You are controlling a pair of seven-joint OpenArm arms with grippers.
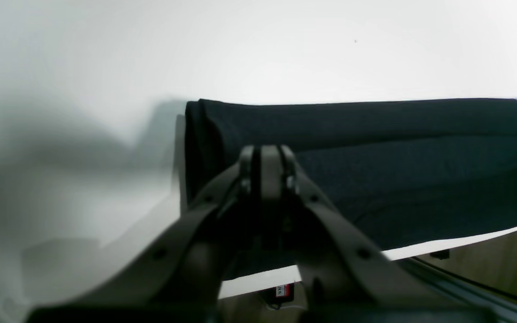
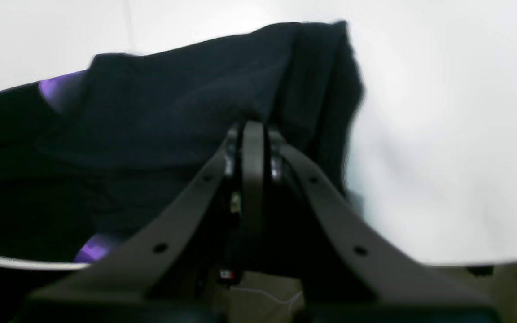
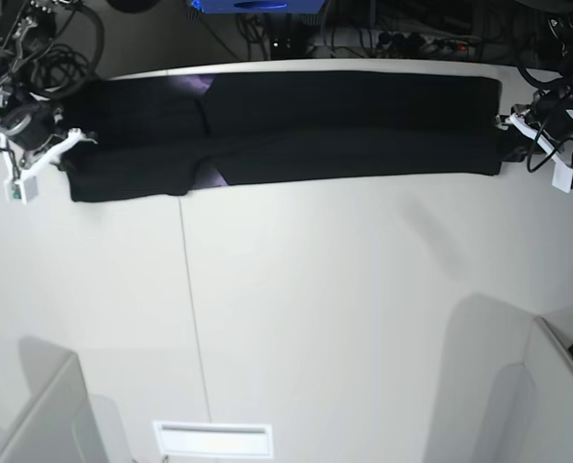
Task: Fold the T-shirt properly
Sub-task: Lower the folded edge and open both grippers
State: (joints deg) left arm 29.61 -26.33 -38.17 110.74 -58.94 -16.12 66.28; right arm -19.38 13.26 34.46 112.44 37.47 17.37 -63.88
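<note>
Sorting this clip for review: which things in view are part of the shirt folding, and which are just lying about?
Job: T-shirt, folded into a long band; left gripper and right gripper, shut at its ends.
Lying about: cables, blue box behind the table.

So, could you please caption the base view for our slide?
Black T-shirt folded into a long band across the white table, one gripper at each end.

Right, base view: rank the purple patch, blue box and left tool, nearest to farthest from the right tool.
1. Purple patch, on the T-shirt at its front edge.
2. Blue box, at the back, past the T-shirt.
3. Left tool, at the T-shirt's opposite end.
</note>
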